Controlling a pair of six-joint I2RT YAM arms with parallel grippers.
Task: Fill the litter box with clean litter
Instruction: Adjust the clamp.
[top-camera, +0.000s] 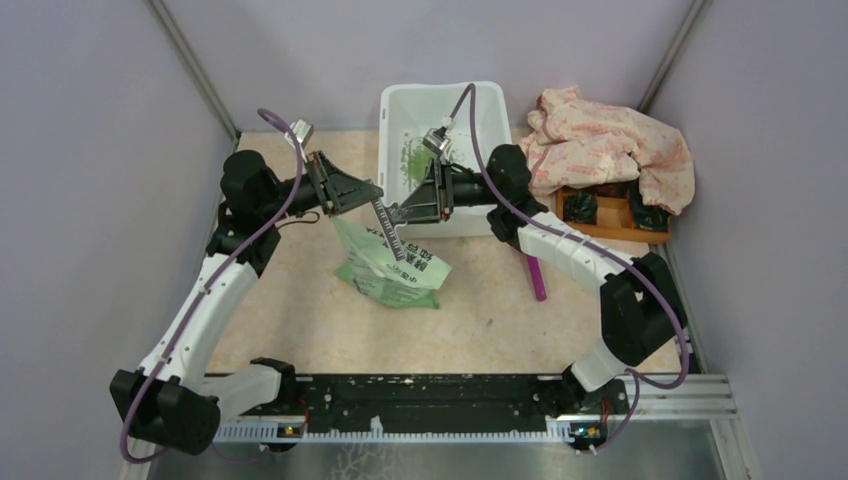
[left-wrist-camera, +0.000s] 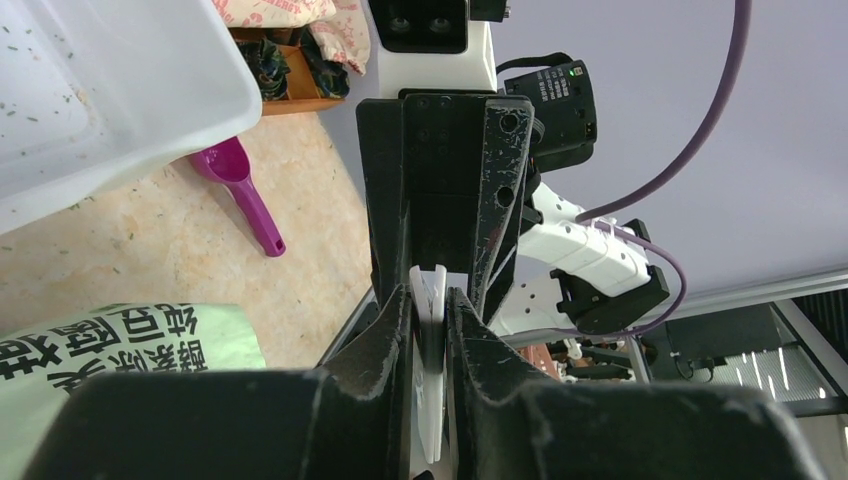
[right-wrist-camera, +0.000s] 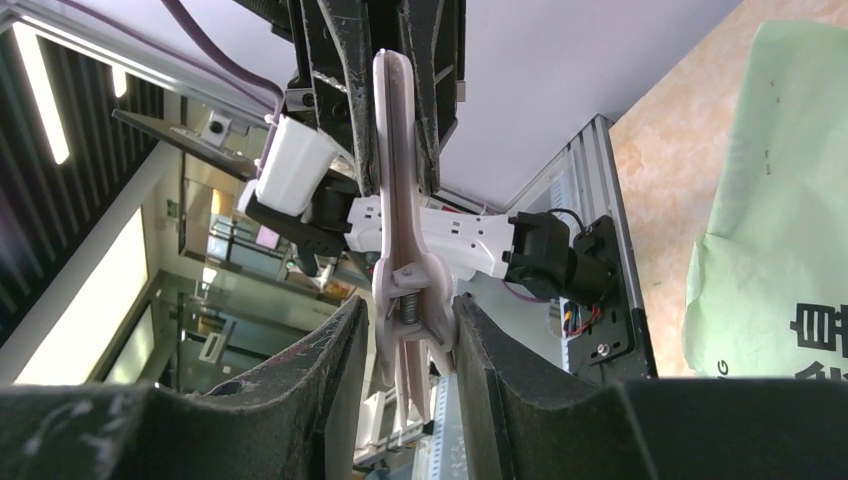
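Mid-worktop the left gripper (left-wrist-camera: 430, 310) is pinching one end of the clip (top-camera: 387, 222) and the right gripper is about to close on the other, likely a handover before using the bag (top-camera: 395, 275) to fill the far-edge litter box (top-camera: 494, 100)

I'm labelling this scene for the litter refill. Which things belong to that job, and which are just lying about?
Job: litter box; clean litter inside it; green bag; bag clip, held by left gripper; magenta scoop, probably.
Lying about: floral cloth; wooden tray.
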